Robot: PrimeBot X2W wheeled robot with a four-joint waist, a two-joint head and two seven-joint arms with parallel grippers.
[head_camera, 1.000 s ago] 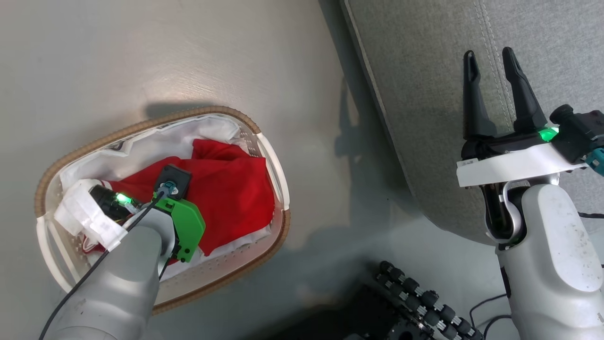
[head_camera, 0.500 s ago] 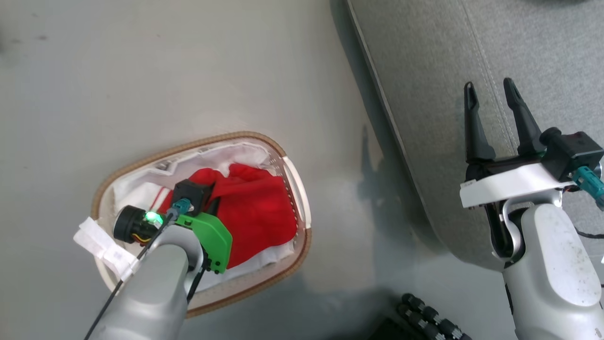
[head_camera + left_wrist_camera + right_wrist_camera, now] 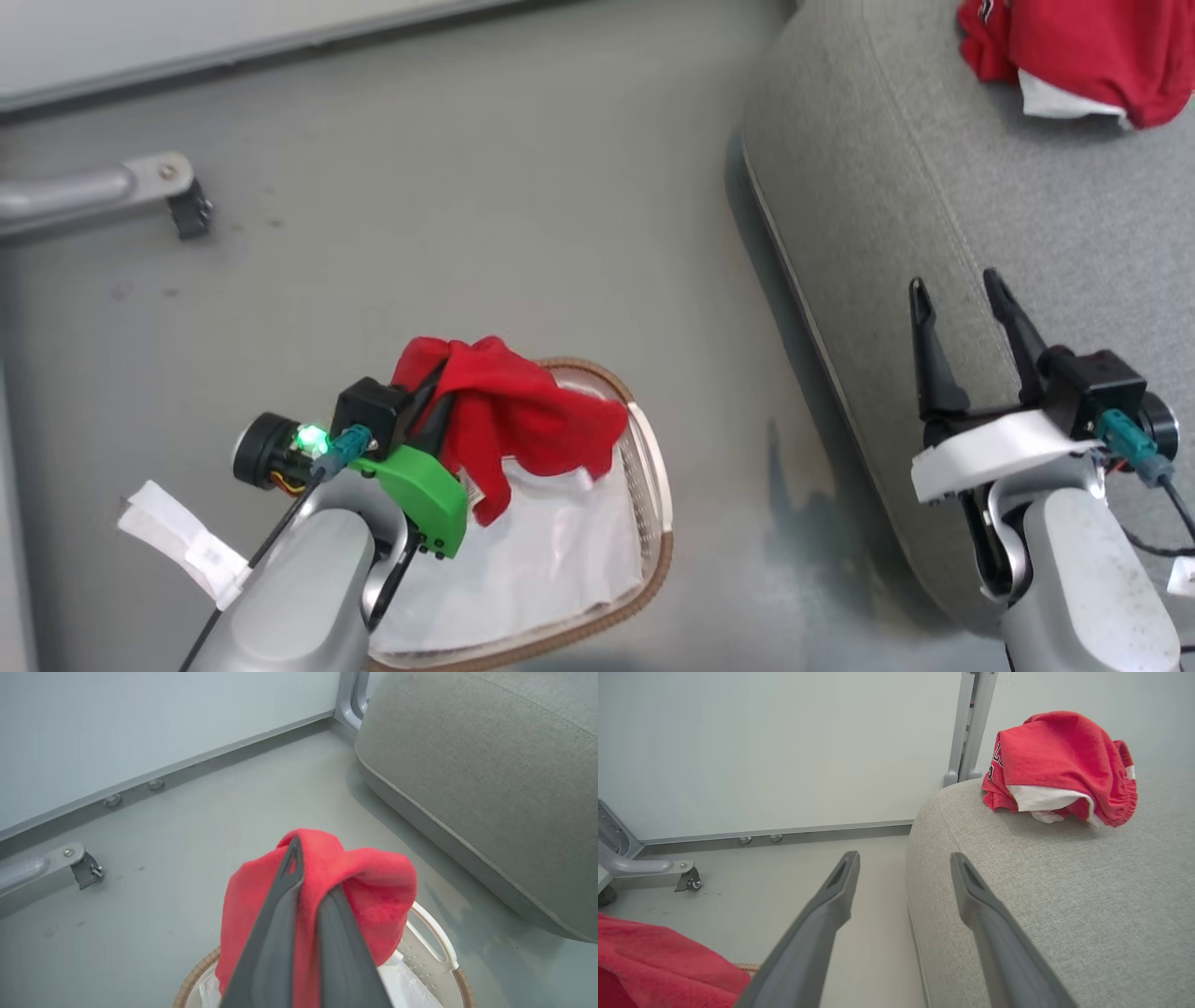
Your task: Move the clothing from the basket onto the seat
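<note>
The left pincer [image 3: 308,872], pinching a red garment [image 3: 523,420], held it draped above the basket [image 3: 656,485] at near left. The right pincer [image 3: 962,299] hung spread over the seat [image 3: 887,187]. The carry would best go high and rightward, clearing the seat's rounded edge before letting go.

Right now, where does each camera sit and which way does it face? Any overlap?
Head: high, looking down at floor, basket, seat; left gripper and right gripper show.
Left wrist: along its fingers, shut on a red garment above the basket, facing wall and seat.
Right wrist: along its open fingers, facing the seat's second garment.
Shared: both wrist views catch the caster leg by the wall.
</note>
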